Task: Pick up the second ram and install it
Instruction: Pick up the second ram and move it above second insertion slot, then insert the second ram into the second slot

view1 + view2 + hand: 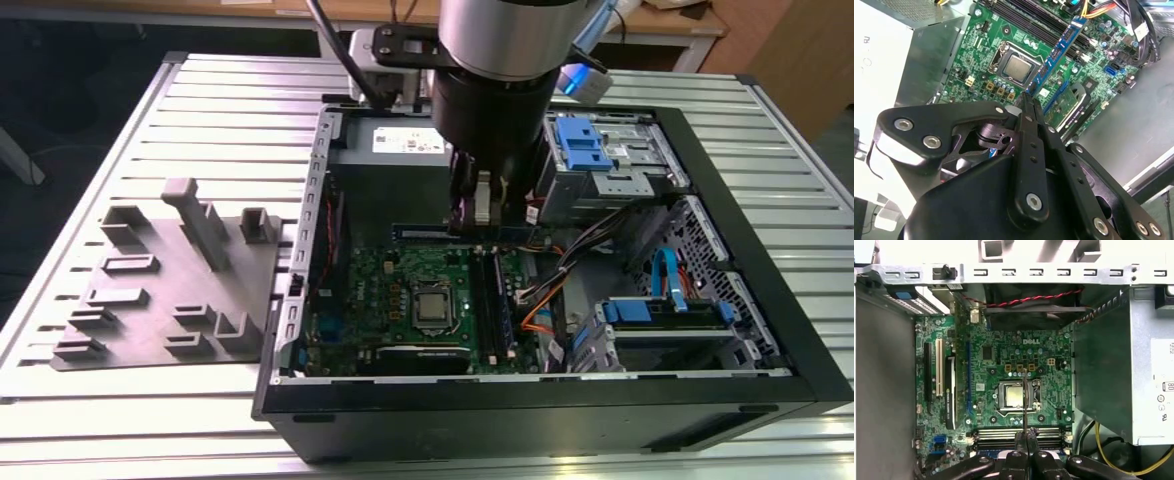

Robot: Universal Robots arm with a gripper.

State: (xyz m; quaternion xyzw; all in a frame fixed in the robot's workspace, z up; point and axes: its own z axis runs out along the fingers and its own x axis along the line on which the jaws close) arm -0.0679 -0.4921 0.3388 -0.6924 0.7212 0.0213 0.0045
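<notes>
Second ram (1056, 54), a thin dark-blue memory board with dark chips, was judged liable to twist or meet the long black slots (994, 432) askew, being pinched near its middle only. At the exterior view's left lay a grey moulded parts tray (147, 290). To its right, inside the open black computer case (534, 415), the black metal gripper (1027, 96) was clamped on the board, which projected beyond its fingertips over the green motherboard (989, 390).

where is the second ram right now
In the second wrist view, the second ram is pinched in the fingers, over the green motherboard, near the CPU socket.
</notes>
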